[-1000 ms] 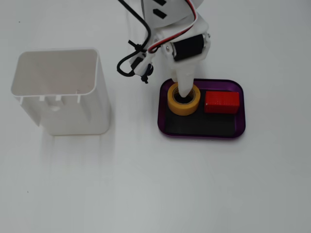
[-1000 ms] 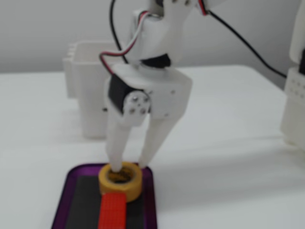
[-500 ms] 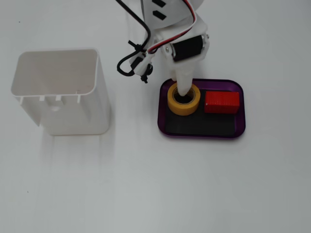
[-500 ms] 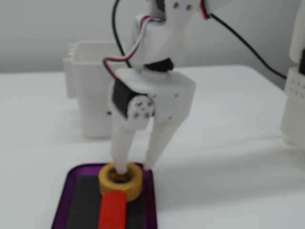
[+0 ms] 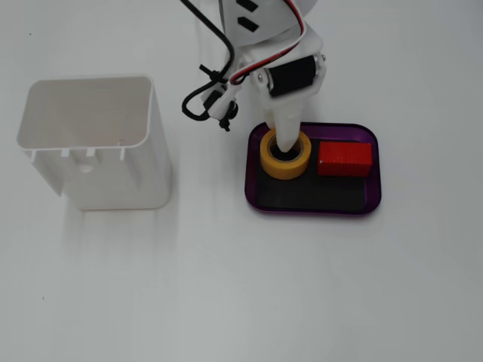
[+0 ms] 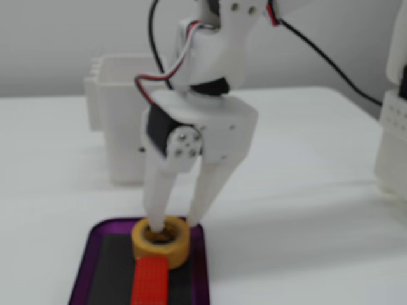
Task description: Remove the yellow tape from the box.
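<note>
The yellow tape (image 5: 284, 169) lies flat in the left end of the purple box (image 5: 375, 175), on its black floor. My gripper (image 5: 287, 142) comes down on it at a slant from above. In the low fixed view, one white finger (image 6: 157, 203) reaches into the tape's (image 6: 160, 250) dark core, and the other finger (image 6: 202, 200) stands outside the roll by the box's (image 6: 82, 267) right rim. The jaws straddle the roll's wall with a gap still showing, so the gripper (image 6: 175, 221) is open. The tape rests on the floor of the box.
A red rectangular block (image 5: 344, 158) lies in the box right of the tape, seen in front of it (image 6: 149, 281) in the low view. A tall white bin (image 5: 90, 143) stands to the left. Black cables (image 5: 198, 102) hang beside the arm.
The outer finger has come a little closer to the roll than half a second ago. The tape, the block and the box have not moved.
</note>
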Robot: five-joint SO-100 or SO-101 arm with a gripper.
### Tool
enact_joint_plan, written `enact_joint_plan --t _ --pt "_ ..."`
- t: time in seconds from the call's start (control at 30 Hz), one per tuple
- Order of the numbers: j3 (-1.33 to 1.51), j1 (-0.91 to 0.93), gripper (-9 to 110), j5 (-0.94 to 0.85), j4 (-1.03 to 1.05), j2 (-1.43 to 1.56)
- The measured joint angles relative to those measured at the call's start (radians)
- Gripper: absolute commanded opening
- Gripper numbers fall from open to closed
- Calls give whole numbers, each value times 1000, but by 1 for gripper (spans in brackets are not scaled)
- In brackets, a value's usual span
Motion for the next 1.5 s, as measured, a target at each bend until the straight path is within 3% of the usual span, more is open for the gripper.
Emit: enact_joint_plan --t 0.33,0.47,0.77,1.2,1.5 --pt "77 0 10 0 -57 0" --pt "78 0 0 0 -64 0" --pt "44 0 -1 44 -55 0" --pt "-393 -5 -1 61 359 0" --pt "-78 -5 -1 61 324 261"
